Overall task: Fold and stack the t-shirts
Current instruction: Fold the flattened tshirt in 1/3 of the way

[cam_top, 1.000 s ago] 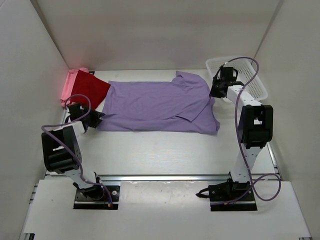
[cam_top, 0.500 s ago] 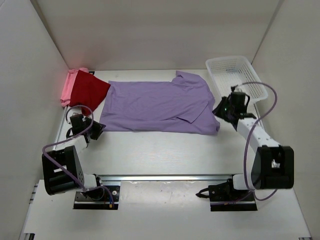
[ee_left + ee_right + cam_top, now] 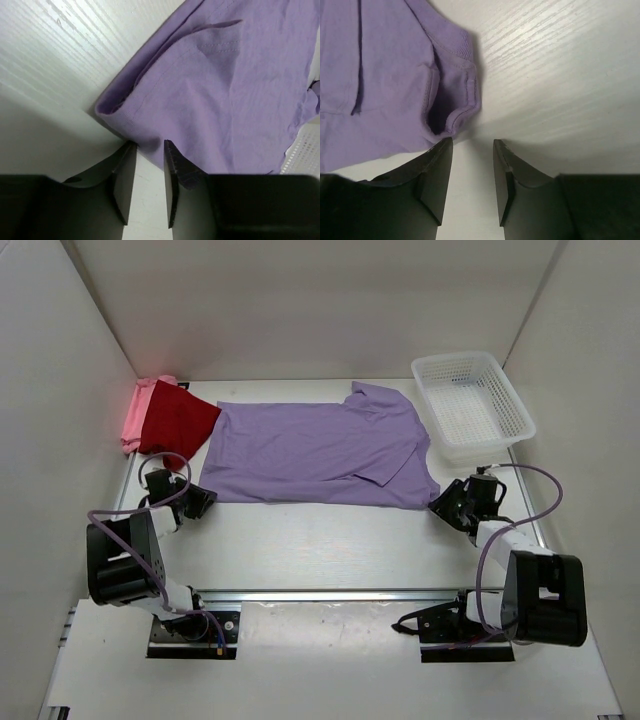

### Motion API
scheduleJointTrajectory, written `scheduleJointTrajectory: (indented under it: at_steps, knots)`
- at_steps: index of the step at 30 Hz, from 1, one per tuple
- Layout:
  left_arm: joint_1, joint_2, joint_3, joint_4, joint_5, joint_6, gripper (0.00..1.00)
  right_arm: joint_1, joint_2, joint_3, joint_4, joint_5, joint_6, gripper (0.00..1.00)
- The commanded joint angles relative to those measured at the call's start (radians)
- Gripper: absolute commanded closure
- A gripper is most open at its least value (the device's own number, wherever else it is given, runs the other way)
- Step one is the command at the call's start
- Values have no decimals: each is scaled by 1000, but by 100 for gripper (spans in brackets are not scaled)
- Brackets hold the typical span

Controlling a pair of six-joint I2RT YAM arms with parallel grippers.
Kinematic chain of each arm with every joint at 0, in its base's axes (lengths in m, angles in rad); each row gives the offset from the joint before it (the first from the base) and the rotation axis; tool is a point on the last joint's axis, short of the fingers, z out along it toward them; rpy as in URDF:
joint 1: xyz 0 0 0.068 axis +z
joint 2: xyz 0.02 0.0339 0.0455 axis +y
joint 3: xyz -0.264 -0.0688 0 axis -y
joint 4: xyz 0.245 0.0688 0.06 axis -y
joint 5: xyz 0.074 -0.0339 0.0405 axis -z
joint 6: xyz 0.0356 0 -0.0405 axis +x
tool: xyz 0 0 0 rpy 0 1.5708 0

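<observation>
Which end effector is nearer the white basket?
Right. The right end effector sits on the near side of the basket, at the purple shirt's near-right corner; the left end effector is at its opposite, near-left corner.

**LIGHTING AND PICTURE QUALITY: BRIGHT AND EVEN OVERHEAD, DARK FINGERS IN WRIST VIEWS**

Overhead view: bright, diffuse light from above. Counter [image 3: 330,540] and walls evenly lit. Shadows under the arms faint and short. Focus sharp throughout. A pink cast shows on the left wall [image 3: 100,370] beside the pink shirt [image 3: 132,425].

Left wrist view: left fingers [image 3: 124,180] near-black, surface detail lost. A broad grey shadow lies on the counter beside them. Stitching on the lavender shirt [image 3: 225,90] sharp. Basket [image 3: 305,150] at the right edge washed out and soft.

Right wrist view: right fingers [image 3: 432,175] dark, edges slightly soft. A grey shadow band lies ahead of them, with deep shadow inside the shirt's sleeve fold. Counter grain crisp.
</observation>
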Motion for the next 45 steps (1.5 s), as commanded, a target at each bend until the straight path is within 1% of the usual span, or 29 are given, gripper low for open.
scheduleJointTrajectory:
  at_steps: [1, 3, 4, 5, 6, 8, 10, 12, 15, 18, 22, 24, 26, 28, 29, 30, 31, 32, 33, 35, 38, 41, 42, 43, 44, 45]
  knots:
    - [-7, 33, 1, 26, 1, 0, 62, 0, 46, 13, 118, -7, 13, 64]
    - [-11, 44, 10, 37, -1, -7, 73, 0, 73, 7, 169, 5, 15, 65]
    - [-16, 54, 12, 45, 7, -5, 76, 5, 87, 5, 179, 7, 20, 71]
    - [-17, 60, 20, 43, -2, -2, 82, 0, 107, 22, 184, 1, 15, 77]
    - [-17, 67, 23, 45, -7, 3, 89, -8, 122, 33, 202, -4, 21, 80]
    - [-19, 85, 40, 31, -4, 6, 100, -3, 132, 35, 228, -10, 33, 91]
    - [-25, 90, 66, 22, -1, 21, 100, 12, 136, 68, 212, 16, 38, 99]
    - [-22, 65, 80, -16, -13, 43, 100, 31, 123, 96, 146, 48, 38, 100]
    - [1, 22, 78, -50, -33, 69, 100, 19, 54, 65, 77, 65, 56, 100]
    - [7, -4, 87, -84, -57, 104, 100, -11, -47, -2, 13, 56, 50, 100]
    - [3, -45, 78, -133, -56, 131, 100, -89, -211, -62, -106, 19, 24, 100]
    - [4, -74, 38, -128, -76, 133, 100, -106, -288, -108, -114, 11, 23, 100]
    - [3, -90, 21, -108, -77, 118, 100, -83, -298, -131, -68, -10, 21, 99]
    - [-7, -76, 40, -122, -77, 124, 100, -8, -255, -96, -43, -25, -24, 89]
    - [-10, -71, 50, -130, -71, 133, 100, 24, -208, -52, -51, -45, -41, 86]
    - [-5, -71, 37, -130, -73, 132, 100, 40, -147, -18, -46, -49, -55, 79]
    - [1, -67, 41, -118, -70, 119, 100, 57, -111, 2, -43, -50, -71, 75]
    - [4, -61, 31, -101, -55, 109, 100, 63, -64, 36, -44, -47, -71, 73]
    - [4, -55, 26, -96, -38, 106, 100, 78, -24, 47, -49, -23, -75, 69]
    - [-11, -39, 44, -101, -42, 107, 100, 78, 0, 53, 26, 1, -68, 61]
    - [-17, -47, 37, -78, -28, 95, 100, 66, 33, 59, 107, 10, -63, 52]
    - [-33, -41, 38, -76, -16, 90, 100, 37, 142, 102, 115, 5, -62, 54]
    - [-22, -39, 34, -70, -12, 89, 100, 25, 179, 119, 107, -24, -59, 60]
    - [-26, -39, 27, -61, -8, 80, 100, 18, 216, 128, 103, -33, -48, 64]
    - [-22, -45, 24, -55, 1, 78, 100, 6, 211, 127, 119, -42, -40, 70]
    - [-22, -44, 23, -53, -4, 79, 100, 8, 202, 121, 132, -41, -40, 72]
